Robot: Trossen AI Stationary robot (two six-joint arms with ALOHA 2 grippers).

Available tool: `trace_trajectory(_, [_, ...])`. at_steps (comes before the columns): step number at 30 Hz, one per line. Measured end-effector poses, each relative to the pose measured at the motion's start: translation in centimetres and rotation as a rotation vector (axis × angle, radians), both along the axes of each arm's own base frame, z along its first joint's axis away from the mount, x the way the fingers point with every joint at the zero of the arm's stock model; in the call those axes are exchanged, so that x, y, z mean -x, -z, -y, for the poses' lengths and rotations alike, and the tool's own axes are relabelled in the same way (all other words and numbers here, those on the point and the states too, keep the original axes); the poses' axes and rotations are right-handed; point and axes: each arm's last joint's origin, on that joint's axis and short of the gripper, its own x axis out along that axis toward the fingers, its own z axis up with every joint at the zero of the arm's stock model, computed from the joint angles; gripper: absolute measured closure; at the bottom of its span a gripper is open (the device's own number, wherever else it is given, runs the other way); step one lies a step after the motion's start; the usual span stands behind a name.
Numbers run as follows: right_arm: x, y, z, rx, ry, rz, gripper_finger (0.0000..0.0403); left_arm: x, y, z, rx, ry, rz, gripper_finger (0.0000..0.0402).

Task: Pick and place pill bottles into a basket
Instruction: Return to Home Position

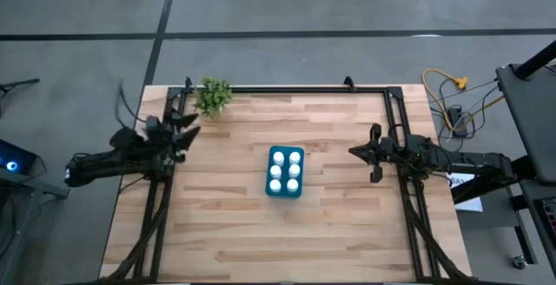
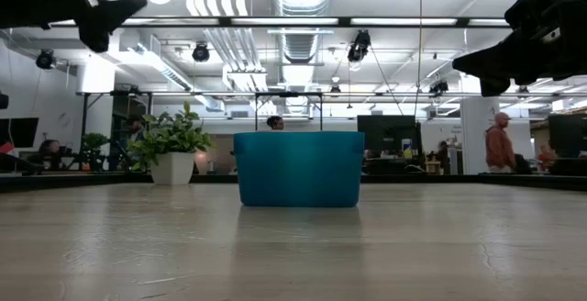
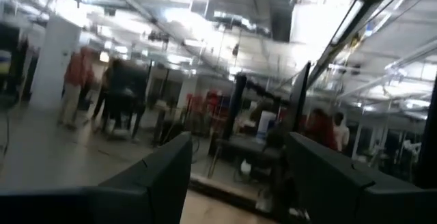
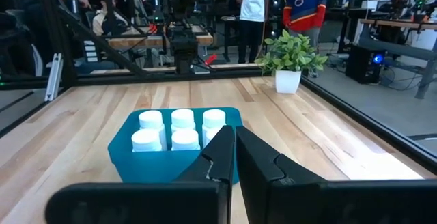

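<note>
All six pill bottles [image 1: 276,170] stand inside the basket [image 1: 285,195], two across and three along, white caps up. I see no bottle outside it. The basket sits near the middle of the table [image 1: 330,224], well apart from both arms.

The left tool [image 1: 191,125] hangs over the table's left edge, near the small plant [image 1: 213,96] at a corner on that side. Its fingers are spread wide with nothing between them. The right tool [image 1: 354,152] is off to the right of the basket and points toward it, fingers pressed together and pinching nothing. The low view shows both arms raised clear of the table.

By the look of it the filling is done, and the step in hand is parking the arms. That calls for no grasp at all — each arm only needs to fold back toward its own side, staying high enough to clear the basket. The left arm should mind the plant close by, since a low swing there could knock it.
</note>
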Motion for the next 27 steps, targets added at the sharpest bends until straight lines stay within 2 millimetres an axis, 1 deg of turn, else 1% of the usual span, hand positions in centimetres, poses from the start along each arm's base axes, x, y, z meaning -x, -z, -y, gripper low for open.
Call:
trace_trajectory(3, [0.0,0.0,0.0,0.001,0.002,0.000,0.0394,-0.1,0.2,0.0,0.028,0.012,0.014,0.0180])
trace_trajectory(7, [0.0,0.0,0.0,0.002,0.000,-0.002,0.0394,-0.8,2.2,-0.1,0.085,0.020,0.000,0.0180])
trace_trajectory(9, [0.0,0.0,0.0,0.001,0.001,-0.001,0.0394,-0.9,2.8,-0.2,0.086,0.018,-0.003,0.0180])
trace_trajectory(11, [0.0,0.0,0.0,0.001,0.001,0.000,0.0394,-1.2,3.8,-0.2,0.057,-0.001,-0.044,0.0180])
trace_trajectory(13, [0.0,0.0,0.0,0.001,0.000,-0.001,0.0394,-1.6,5.1,-0.3,0.038,-0.012,-0.126,0.0180])
trace_trajectory(16, [0.0,0.0,0.0,0.002,0.001,-0.001,0.0394,-1.9,6.1,-0.3,0.087,-0.003,-0.215,0.0180])
trace_trajectory(21, [0.0,0.0,0.0,0.001,0.001,-0.002,0.0394,-2.3,6.9,-0.3,0.111,-0.003,-0.296,0.0180])
trace_trajectory(27, [0.0,0.0,0.0,0.001,0.001,-0.002,0.0394,-2.7,7.4,-0.4,0.119,-0.004,-0.352,0.0180])
